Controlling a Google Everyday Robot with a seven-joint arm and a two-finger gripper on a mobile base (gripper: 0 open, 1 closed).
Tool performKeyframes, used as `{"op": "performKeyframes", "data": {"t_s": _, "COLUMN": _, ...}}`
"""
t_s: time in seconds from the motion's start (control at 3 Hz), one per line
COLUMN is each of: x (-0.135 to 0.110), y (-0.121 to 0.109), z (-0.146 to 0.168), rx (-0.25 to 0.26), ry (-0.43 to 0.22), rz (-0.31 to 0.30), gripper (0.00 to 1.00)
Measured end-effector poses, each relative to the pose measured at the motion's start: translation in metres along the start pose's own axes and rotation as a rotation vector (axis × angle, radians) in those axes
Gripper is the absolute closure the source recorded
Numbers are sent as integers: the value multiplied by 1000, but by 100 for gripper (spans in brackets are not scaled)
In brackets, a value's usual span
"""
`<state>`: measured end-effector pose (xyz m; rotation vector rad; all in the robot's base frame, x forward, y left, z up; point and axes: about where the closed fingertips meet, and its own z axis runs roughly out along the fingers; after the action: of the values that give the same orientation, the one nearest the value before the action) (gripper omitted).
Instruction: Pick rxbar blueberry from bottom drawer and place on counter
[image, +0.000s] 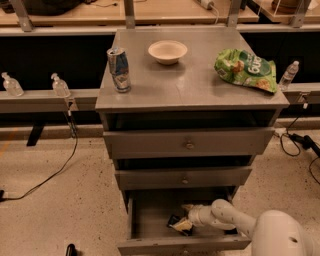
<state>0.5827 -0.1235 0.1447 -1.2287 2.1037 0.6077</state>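
The jaws' state cannot be told from here: the gripper (184, 225) sits low inside the open bottom drawer (150, 246), its tip right at the rxbar blueberry (173, 220), a dark wrapper lying on the drawer floor near the middle, a little toward the front. The white arm (227, 216) comes in from the right, over the drawer's right front corner, under the shut middle drawer (150, 179), which overhangs the back of the opening and leaves only a low gap above the wrist. The left half of the drawer floor is bare. Up on the counter (190, 85), a drink can (119, 69) stands near the left edge, a pale bowl (167, 51) sits toward the back, and a green chip bag (246, 69) lies at the right edge; the front middle strip is open surface.
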Motion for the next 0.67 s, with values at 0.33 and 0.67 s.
{"op": "performKeyframes", "data": {"t_s": 0.33, "x": 17, "y": 13, "z": 19, "rx": -53, "ry": 89, "rz": -27, "gripper": 34}}
{"op": "performKeyframes", "data": {"t_s": 0.67, "x": 27, "y": 22, "z": 26, "rx": -76, "ry": 129, "rz": -49, "gripper": 36}}
